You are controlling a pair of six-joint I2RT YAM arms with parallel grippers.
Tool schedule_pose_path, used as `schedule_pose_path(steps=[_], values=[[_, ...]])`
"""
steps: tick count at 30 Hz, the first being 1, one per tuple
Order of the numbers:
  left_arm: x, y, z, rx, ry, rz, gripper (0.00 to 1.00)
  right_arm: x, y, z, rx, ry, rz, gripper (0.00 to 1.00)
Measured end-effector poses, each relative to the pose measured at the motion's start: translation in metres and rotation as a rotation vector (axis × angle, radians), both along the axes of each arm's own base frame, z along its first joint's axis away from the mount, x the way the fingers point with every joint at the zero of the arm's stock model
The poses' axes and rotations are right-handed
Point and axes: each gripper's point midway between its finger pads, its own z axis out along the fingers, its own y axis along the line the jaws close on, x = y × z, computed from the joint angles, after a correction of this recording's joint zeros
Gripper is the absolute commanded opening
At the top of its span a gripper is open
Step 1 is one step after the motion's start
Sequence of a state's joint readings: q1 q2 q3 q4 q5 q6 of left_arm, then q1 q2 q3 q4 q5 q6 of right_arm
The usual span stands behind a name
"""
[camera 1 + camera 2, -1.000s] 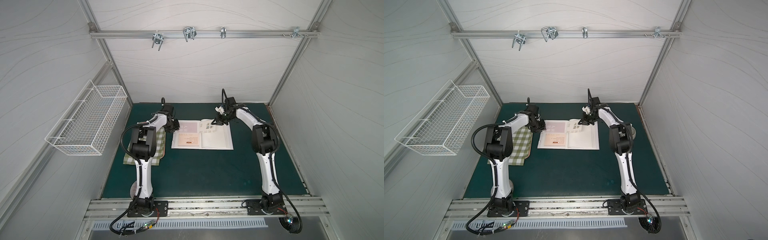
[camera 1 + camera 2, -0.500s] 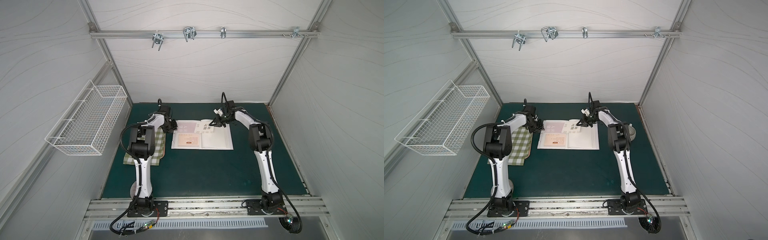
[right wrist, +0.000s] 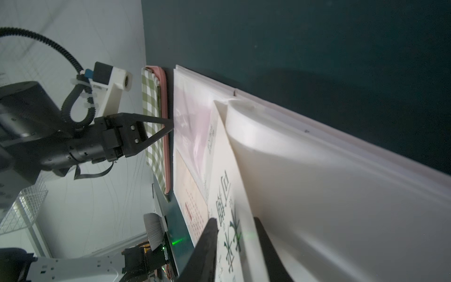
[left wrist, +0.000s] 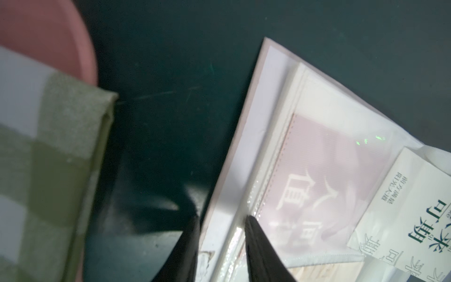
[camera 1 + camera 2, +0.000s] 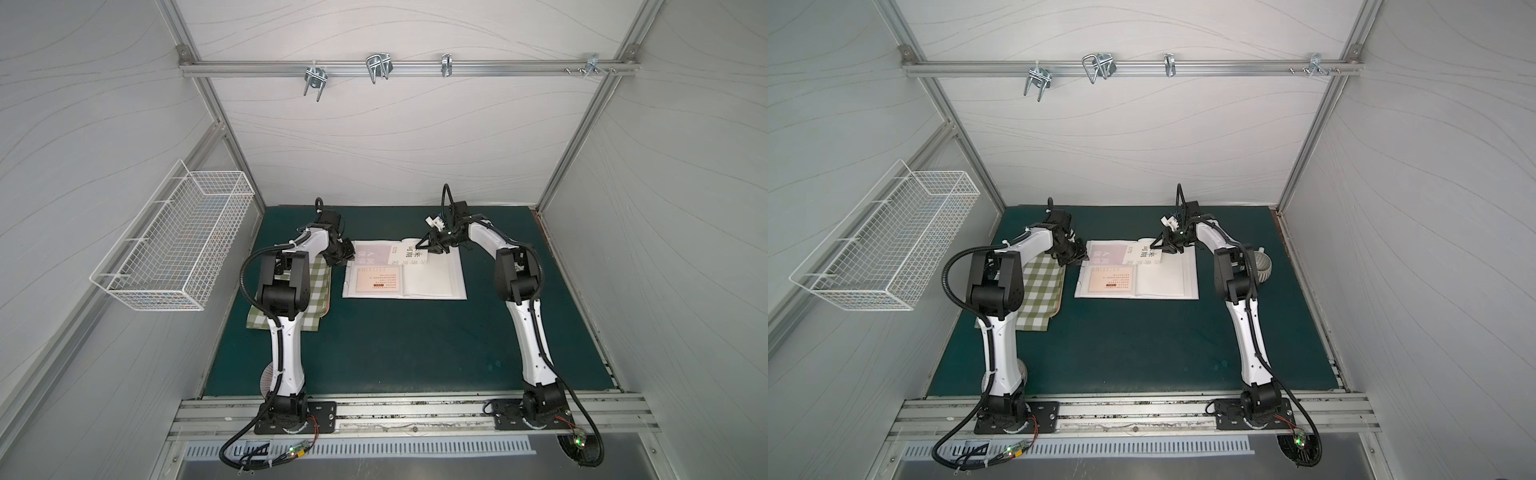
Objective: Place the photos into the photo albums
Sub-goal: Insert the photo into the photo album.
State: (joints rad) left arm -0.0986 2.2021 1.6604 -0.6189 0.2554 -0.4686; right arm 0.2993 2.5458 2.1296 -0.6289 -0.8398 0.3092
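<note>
White panelled walls on an aluminium frame box in a desk covered by a dark green mat (image 5: 395, 353). Two arms rise from the desk's near edge, bend at the elbow and reach down over its far half. The left gripper (image 4: 222, 219) sits at the left edge of the one open photo album (image 5: 432, 278), which lies mid-desk towards the far edge. Its jaws are parted, one tip at the cover's rim and one on the clear sleeve. The right gripper (image 3: 234, 227) hangs at the album's far edge near the spine, jaws slightly parted astride the white card (image 5: 409, 255), whose printed face shows between the tips. Three cards show: that one lies across the spine, while a pink card (image 5: 372, 254) and a cream card (image 5: 380, 279) are sleeved in the left page. One checked cloth (image 5: 320, 286) lies by the desk's left edge. One wire basket (image 5: 174, 241) hangs on the left wall.
</note>
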Motion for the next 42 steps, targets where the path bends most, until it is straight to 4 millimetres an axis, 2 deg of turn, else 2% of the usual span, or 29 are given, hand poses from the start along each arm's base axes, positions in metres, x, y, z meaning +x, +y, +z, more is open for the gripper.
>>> schedule_pose_path(steps=[4, 11, 14, 20, 23, 29, 36, 39, 42], values=[[0.000, 0.000, 0.000, -0.006, 0.002, 0.003, 0.36, 0.000, -0.007, -0.007, -0.036, 0.021, -0.032, 0.30], [0.000, -0.001, 0.001, -0.015, 0.003, 0.006, 0.36, -0.004, -0.022, 0.003, -0.084, 0.010, -0.070, 0.29], [0.000, 0.000, 0.001, -0.018, 0.004, 0.010, 0.36, -0.007, -0.022, 0.009, -0.075, 0.013, -0.066, 0.27], [0.000, -0.001, 0.001, -0.021, 0.005, 0.015, 0.37, -0.025, -0.015, 0.008, -0.063, 0.050, -0.038, 0.13], [0.000, -0.001, 0.001, -0.023, 0.006, 0.017, 0.37, -0.034, -0.010, 0.003, -0.064, 0.075, -0.027, 0.00], [0.000, -0.001, 0.001, -0.024, 0.007, 0.020, 0.37, -0.031, -0.011, 0.011, -0.032, 0.079, -0.028, 0.00], [0.002, -0.002, 0.000, -0.035, 0.006, 0.018, 0.37, -0.013, -0.011, 0.046, 0.065, 0.036, 0.017, 0.00], [0.003, -0.003, 0.000, -0.039, 0.005, 0.017, 0.37, -0.014, -0.010, 0.045, 0.096, 0.048, 0.038, 0.00], [0.003, -0.003, 0.000, -0.039, 0.005, 0.017, 0.37, -0.016, -0.011, 0.033, 0.109, 0.084, 0.047, 0.00]])
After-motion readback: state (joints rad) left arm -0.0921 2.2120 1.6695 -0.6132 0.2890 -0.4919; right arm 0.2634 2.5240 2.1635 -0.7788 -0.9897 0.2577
